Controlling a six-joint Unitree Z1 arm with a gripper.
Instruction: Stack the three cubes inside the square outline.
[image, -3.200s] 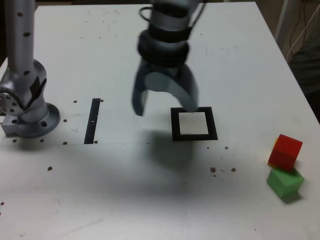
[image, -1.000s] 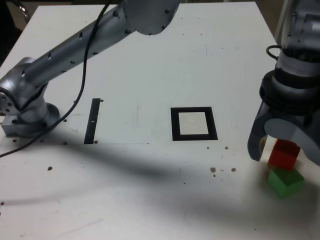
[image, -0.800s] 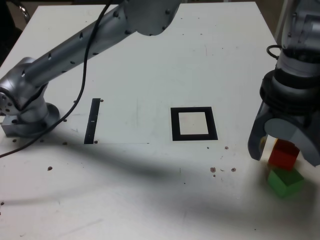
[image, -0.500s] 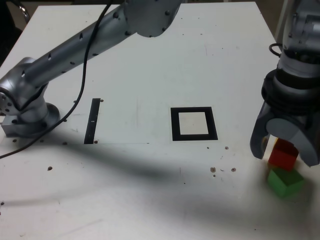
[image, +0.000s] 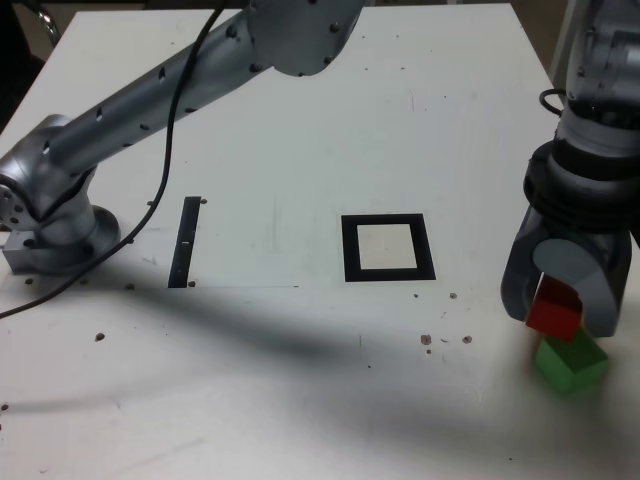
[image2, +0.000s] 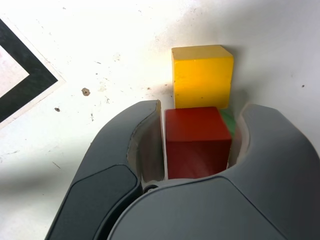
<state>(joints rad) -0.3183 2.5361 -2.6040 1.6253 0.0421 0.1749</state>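
Observation:
The red cube (image: 553, 305) (image2: 197, 145) sits tilted on the green cube (image: 572, 365) near the table's edge at the exterior view's right. My gripper (image: 558, 315) (image2: 200, 112) reaches down over it, and both fingers press the red cube's sides. In the wrist view only a sliver of the green cube (image2: 228, 121) shows behind the red one, and the yellow cube (image2: 202, 75) lies on the table just beyond the fingertips. The yellow cube is hidden in the exterior view. The square outline (image: 349, 250) (image2: 30, 75) has nothing in it and lies mid-table, to the exterior view's left of the cubes.
A thin black strip (image: 185, 240) lies at the exterior view's left beside the arm's base (image: 55, 235). The arm's long link (image: 170, 85) and a cable cross above the table's back. The table's edge (image: 600, 190) runs close to the cubes. Dark specks dot the surface.
The fingers have come together from wide open onto the red cube, which has shifted and tilted slightly. The arm has barely moved, and earlier still it swung over from above the outline.

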